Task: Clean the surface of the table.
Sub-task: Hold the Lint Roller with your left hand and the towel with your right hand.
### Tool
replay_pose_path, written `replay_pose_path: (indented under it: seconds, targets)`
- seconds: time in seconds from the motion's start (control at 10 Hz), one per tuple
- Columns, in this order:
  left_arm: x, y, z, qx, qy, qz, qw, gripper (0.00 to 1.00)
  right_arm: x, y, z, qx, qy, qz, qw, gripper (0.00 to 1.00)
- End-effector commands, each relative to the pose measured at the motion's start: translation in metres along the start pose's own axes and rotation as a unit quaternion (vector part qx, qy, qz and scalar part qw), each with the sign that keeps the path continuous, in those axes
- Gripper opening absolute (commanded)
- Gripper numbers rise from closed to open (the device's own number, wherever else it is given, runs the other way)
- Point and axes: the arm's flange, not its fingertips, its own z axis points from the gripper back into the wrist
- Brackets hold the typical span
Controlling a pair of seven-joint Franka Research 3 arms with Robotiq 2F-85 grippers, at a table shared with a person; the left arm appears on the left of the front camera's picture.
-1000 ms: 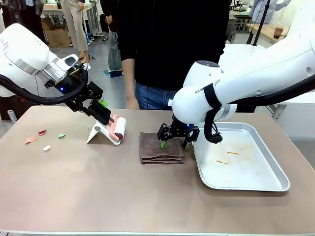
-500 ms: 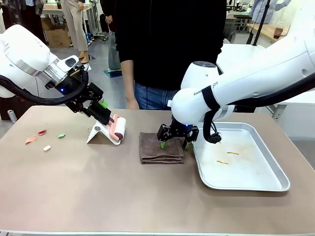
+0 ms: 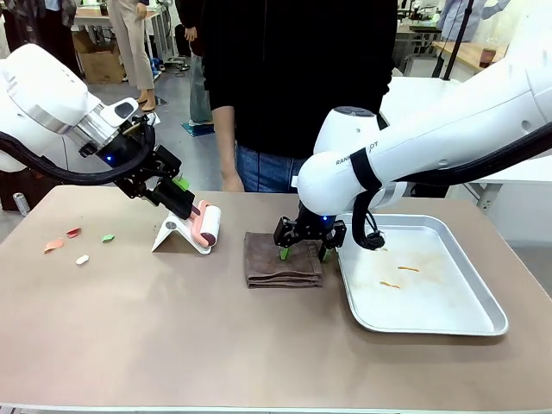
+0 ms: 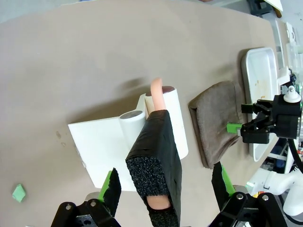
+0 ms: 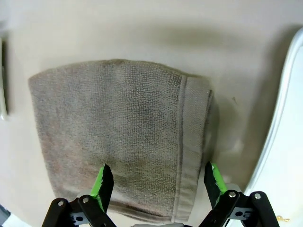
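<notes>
Right arm drifts a little toward the left side since 1 second back; its tool slides along with it over the cloth. Left arm, roller and cloth sit unchanged.

Right tool (image 3: 306,252) (image 5: 157,176): jaws spread wide, gripping nothing. It hangs low over the folded brown towel (image 3: 278,262) (image 5: 113,127), 1 green pad above the cloth, the other at its hemmed edge. Contact with the cloth: cannot tell.

Left tool (image 3: 185,200) (image 4: 165,187): jaws also wide, straddling the black foam grip (image 4: 158,156) of the lint roller (image 3: 208,224) (image 4: 169,113). Wrist view shows a gap on both sides of the grip, so no clamp. Roller rests on its white stand (image 3: 172,233) (image 4: 102,144).

Tan surface (image 3: 216,345) spans the whole front view. Towel lies mid-surface, just beside the silver tray (image 3: 431,329), which carries 2 small yellow bits (image 3: 398,275). 4 coloured paper scraps (image 3: 79,245) lie at far left, well apart from the roller. Person in a black top (image 3: 293,69) stands at the far side.
</notes>
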Motion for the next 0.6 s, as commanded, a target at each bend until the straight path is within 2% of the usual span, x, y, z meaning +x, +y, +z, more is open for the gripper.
replay_pose_path:
  seconds: [0.0,0.1,0.2,0.3,0.4,0.5]
  targets:
    - [0.0027,0.0015,0.0004,-0.004,0.004,-0.013,1.0,1.0,0.0056,0.006,-0.0005,-0.026,-0.002,-0.006,1.0,1.0]
    - [0.003,0.0015,0.0009,-0.002,0.001,-0.014,1.0,1.0,0.0041,0.0053,-0.0005,-0.03,0.0,0.006,1.0,1.0]
    - [0.0034,0.0019,0.0003,0.001,-0.002,-0.017,1.0,0.52,0.0027,0.0039,-0.0006,-0.036,0.005,0.018,0.999,0.44]
    - [0.0036,0.0021,-0.0001,0.0,0.0,-0.015,1.0,0.4,0.0025,0.0037,-0.0002,-0.039,0.002,0.016,0.999,0.43]
    - [0.0034,0.002,0.0,0.001,-0.002,-0.013,1.0,0.0,0.002,0.0037,-0.0006,-0.043,0.001,0.016,0.999,0.0]
    - [0.0032,0.0021,0.0011,0.001,-0.009,-0.01,1.0,0.0,0.0018,0.0038,-0.0001,-0.042,-0.001,0.016,0.999,0.38]
